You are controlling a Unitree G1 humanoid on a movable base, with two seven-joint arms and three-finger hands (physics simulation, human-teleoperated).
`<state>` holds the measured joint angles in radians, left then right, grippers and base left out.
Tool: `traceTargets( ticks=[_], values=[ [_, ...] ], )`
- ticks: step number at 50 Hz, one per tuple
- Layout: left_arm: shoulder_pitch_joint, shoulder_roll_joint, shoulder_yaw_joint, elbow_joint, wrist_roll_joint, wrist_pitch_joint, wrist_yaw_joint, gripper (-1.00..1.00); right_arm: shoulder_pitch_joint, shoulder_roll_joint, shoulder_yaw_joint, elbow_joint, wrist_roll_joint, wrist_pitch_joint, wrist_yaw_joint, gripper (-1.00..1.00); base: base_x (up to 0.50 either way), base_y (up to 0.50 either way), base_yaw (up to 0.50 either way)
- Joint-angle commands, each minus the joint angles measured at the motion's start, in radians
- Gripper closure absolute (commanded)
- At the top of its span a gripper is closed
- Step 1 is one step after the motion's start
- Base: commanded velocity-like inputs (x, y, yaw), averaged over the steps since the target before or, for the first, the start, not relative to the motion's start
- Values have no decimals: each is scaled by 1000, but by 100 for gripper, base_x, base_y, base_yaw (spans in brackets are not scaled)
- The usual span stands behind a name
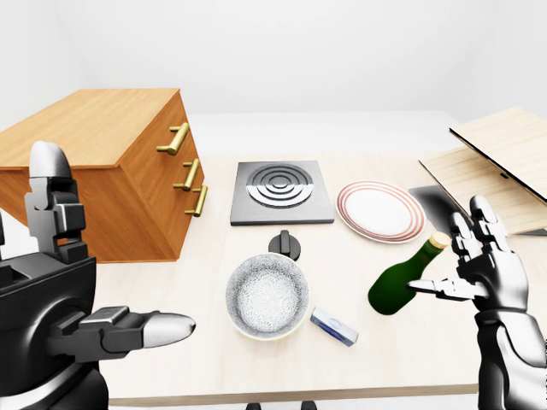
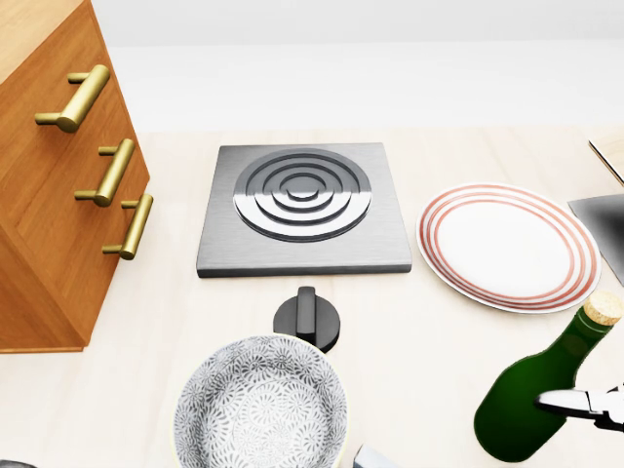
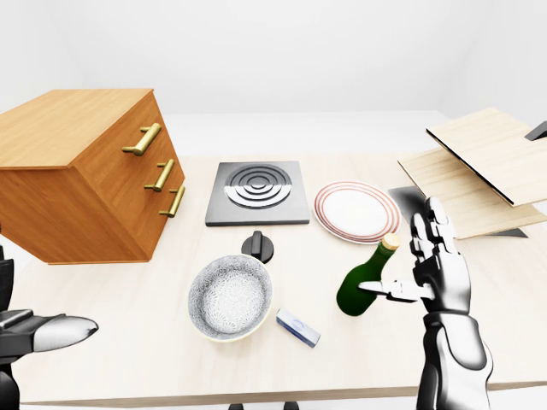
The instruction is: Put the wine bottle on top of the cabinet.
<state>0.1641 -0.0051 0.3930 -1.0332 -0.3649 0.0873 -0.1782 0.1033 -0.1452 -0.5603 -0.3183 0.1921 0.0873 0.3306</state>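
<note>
A green wine bottle (image 1: 403,284) with a cork stands on the table at the lower right, its neck leaning toward the upper right. My right hand (image 1: 451,260) is open just to the right of it, fingers spread upward. The thumb tip (image 2: 558,401) is at the bottle's side and the fingers are not closed round it. The wooden cabinet (image 1: 94,128), with three brass-handled drawers, stands on the table at the left, and its flat top is bare. My left hand (image 1: 128,326) is open and empty at the lower left, below the cabinet.
Between the cabinet and the bottle are a grey hob plate (image 1: 282,193), a red-rimmed plate (image 1: 380,212), a black knob (image 1: 285,245), a patterned bowl (image 1: 267,295) and a small blue-white box (image 1: 333,326). Wooden boards (image 1: 504,162) lie at the right edge.
</note>
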Motion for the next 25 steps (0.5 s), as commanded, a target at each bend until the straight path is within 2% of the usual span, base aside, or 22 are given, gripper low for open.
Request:
traceTargets(
  ticks=[1, 6, 17, 25],
  values=[
    [1, 0, -5, 3, 4, 0, 0, -100, -15, -12, 23, 66, 2, 0, -10, -100, 0, 0, 0],
    [3, -2, -8, 2, 6, 0, -2, -100, -39, -32, 37, 169, 16, 0, -22, -100, 0, 0, 0],
    [13, -7, -25, 9, 25, 0, -8, -100, -46, -46, 55, 172, 33, 0, -36, -100, 0, 0, 0],
    [3, -3, -14, 10, 17, 0, -4, -100, -59, -51, 70, 178, 34, 0, -45, -100, 0, 0, 0]
  ],
)
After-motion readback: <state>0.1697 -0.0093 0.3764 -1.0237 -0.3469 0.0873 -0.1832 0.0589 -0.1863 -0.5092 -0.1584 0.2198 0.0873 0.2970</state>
